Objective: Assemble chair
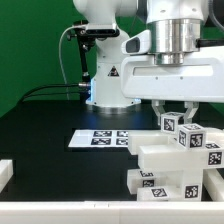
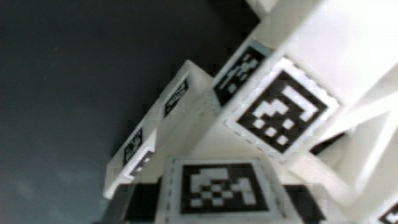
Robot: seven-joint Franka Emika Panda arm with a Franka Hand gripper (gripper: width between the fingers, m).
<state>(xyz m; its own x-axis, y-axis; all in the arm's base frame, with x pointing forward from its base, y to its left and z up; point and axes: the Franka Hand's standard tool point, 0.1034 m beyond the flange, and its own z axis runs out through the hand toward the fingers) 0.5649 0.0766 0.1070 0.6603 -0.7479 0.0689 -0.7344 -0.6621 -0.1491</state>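
Chair (image 1: 172,160): partly built white stack of slabs and tagged cubes, standing on the black bench (image 1: 50,160) just beside the marker board (image 1: 100,139), on the side toward the exterior view's right.
Build so far: judged roughly midway; several blocky parts already joined into one chunky body, with tagged blocks at its top.
Top block (image 1: 188,133): tagged cube-like piece at the top of the stack, seemingly seated there; close up in the wrist view, a tagged face (image 2: 276,105) on a slanting white bar, with another tag below.
Fingers (image 1: 176,112): directly above the stack, tips down at the top block; gap looks narrow to middling; cannot tell whether closed on the block or merely around it, since the tips are partly hidden.
Step in hand: probably gripping or seating a top part.
Left to do: unclear from here; no loose chair parts visible on the bench around the marker board, so any remaining pieces lie out of view.
Robot base (image 1: 110,75): behind the marker board, well apart from the stack.
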